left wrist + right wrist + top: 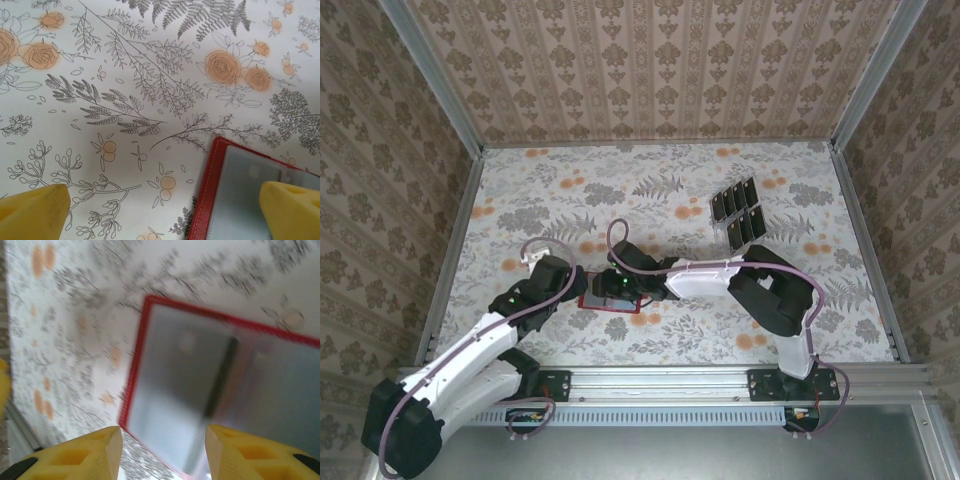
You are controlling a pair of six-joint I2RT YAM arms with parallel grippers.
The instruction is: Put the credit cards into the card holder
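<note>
Floral table cover (570,190) with orange roses, damask-papered walls (650,70), aluminium rail (660,378) along the near edge

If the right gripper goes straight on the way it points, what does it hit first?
Most likely the grey inside of the open red folding wallet, which lies directly ahead of the right gripper; the view is blurred, so depth is uncertain.

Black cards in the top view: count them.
7, it seems: four black cards in the far row, three in the near row, standing together, right of centre. They overlap; some may be hidden.

Left hand (160,210) gapes wide; right hand (164,455) half-spread.
</note>
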